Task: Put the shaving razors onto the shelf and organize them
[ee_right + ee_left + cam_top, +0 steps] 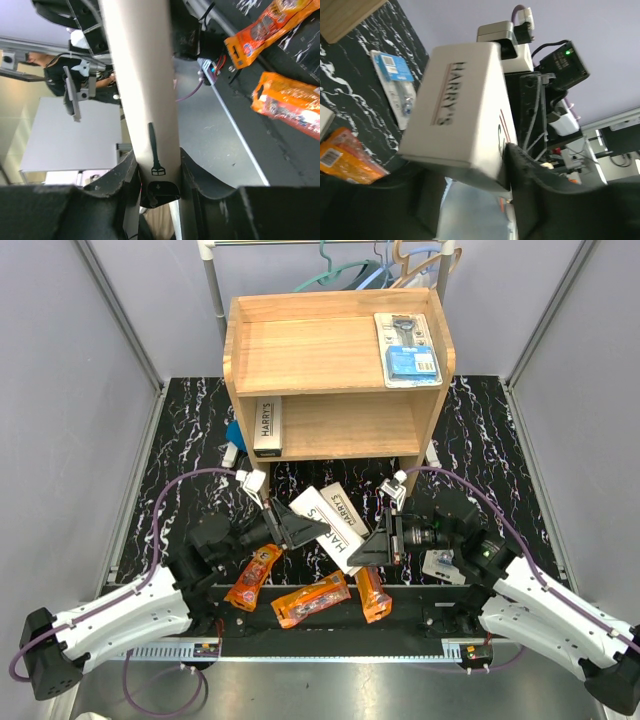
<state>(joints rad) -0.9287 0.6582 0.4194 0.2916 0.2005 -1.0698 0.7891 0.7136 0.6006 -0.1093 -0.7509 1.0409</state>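
A long white HARRY'S box [335,528] hangs above the mat between both arms. My right gripper [383,540] is shut on its narrow end [150,125], one finger on each side [156,165]. My left gripper [300,528] reaches round the other end [460,110]. One finger [530,175] touches the box's side; whether the other presses on it does not show. Another HARRY'S box [266,426] stands on the shelf's [300,310] lower tier at the left. A blue-card blister pack [408,348] lies on the shelf top at the right. Three orange packets [253,578] [311,600] [372,593] lie on the mat by the arm bases. A second blister pack [445,565] lies beside the right arm.
A metal rail with hangers [380,270] stands behind the shelf. Grey walls close in the black marbled mat [190,440] on both sides. A metal strip [330,650] runs along the near edge between the arm bases.
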